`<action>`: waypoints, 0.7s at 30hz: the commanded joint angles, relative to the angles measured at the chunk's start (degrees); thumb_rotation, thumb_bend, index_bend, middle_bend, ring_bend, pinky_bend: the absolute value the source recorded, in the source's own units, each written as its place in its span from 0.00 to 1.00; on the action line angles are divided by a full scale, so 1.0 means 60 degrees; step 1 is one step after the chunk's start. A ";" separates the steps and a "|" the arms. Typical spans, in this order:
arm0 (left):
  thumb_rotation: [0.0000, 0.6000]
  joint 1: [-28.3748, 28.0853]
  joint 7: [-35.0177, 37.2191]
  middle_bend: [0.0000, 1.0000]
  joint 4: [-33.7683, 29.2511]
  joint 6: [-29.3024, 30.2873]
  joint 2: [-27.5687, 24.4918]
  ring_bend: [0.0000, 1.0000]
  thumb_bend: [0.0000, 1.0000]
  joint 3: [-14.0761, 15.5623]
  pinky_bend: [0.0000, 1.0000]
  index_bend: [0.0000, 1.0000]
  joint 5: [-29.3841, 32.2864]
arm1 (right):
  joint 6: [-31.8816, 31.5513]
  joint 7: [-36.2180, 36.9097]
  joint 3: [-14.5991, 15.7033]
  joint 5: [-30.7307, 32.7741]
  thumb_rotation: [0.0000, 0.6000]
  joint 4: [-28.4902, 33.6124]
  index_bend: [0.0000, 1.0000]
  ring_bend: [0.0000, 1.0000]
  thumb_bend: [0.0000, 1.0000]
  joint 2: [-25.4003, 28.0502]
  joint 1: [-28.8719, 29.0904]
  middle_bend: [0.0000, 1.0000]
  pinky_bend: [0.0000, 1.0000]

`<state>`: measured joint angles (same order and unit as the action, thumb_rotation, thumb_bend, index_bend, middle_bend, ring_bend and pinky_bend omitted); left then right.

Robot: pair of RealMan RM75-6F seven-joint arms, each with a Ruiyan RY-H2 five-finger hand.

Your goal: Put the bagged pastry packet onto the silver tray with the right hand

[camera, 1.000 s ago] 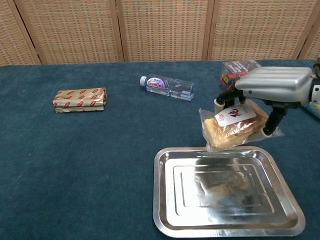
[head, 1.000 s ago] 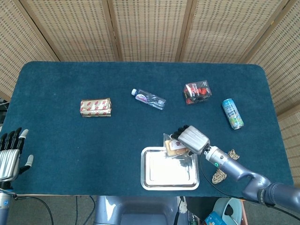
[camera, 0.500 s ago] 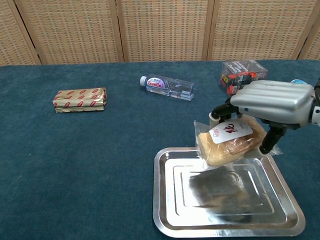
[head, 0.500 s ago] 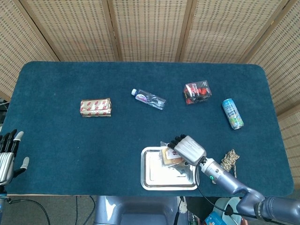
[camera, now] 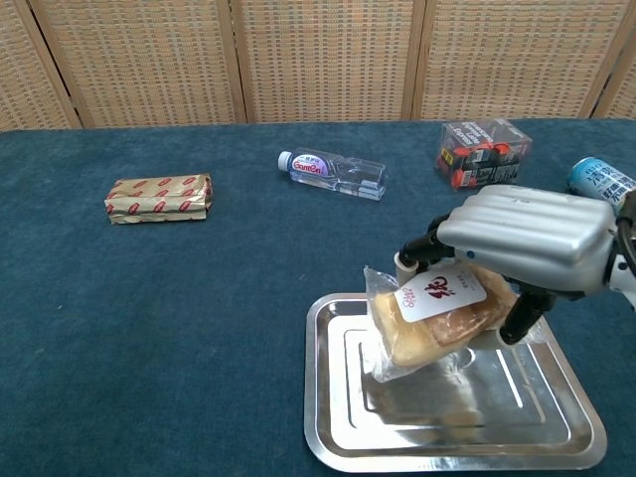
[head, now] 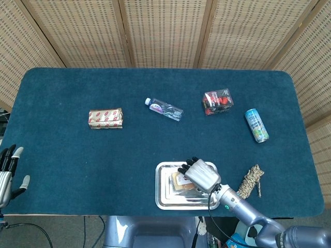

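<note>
My right hand (camera: 524, 238) (head: 200, 175) grips the bagged pastry packet (camera: 431, 320), a clear bag with a tan pastry and a white label. The packet (head: 180, 182) hangs tilted low over the middle of the silver tray (camera: 552, 437) (head: 162, 196), its lower corner at or just above the tray floor; I cannot tell if it touches. The fingers wrap the packet from above and from both sides. My left hand (head: 7, 171) shows only in the head view, at the table's near left edge, fingers apart and holding nothing.
A gold-wrapped bar (camera: 159, 197) lies at the left. A water bottle (camera: 332, 173) lies at the back centre, a red-and-black carton (camera: 482, 151) to its right, a blue can (camera: 600, 180) at the far right. A coil of rope (head: 250, 182) sits right of the tray.
My right hand has carried the packet from the tray's far right corner toward me and down, so it now hangs over the tray's middle. The left hand has drawn back slightly.
</note>
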<state>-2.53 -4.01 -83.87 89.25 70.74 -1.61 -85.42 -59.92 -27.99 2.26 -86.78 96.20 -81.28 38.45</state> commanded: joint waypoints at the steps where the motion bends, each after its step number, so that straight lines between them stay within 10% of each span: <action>1: 0.99 0.0030 0.0177 0.00 0.0184 0.0013 0.0056 0.00 0.41 0.0030 0.00 0.00 -0.0056 | -0.0068 -0.0260 0.0019 0.0125 1.00 0.0081 0.38 0.33 0.22 -0.0135 -0.0158 0.40 0.39; 11: 0.99 0.0070 0.0356 0.00 0.0321 0.0050 0.0047 0.00 0.41 0.0017 0.00 0.00 -0.0140 | 0.0332 -0.0650 -0.0082 0.0957 1.00 0.0392 0.14 0.11 0.22 0.0068 -0.0320 0.13 0.26; 21: 0.99 0.0095 0.0229 0.00 0.0125 0.0096 -0.0032 0.00 0.41 -0.0016 0.00 0.00 -0.0178 | 0.0237 -0.1223 -0.0113 0.1326 1.00 0.0908 0.10 0.06 0.21 0.0429 -0.0494 0.05 0.23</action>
<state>-2.00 -2.55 -83.02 89.76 70.60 -1.70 -86.44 -58.14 -34.74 1.64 -79.17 101.04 -79.24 35.75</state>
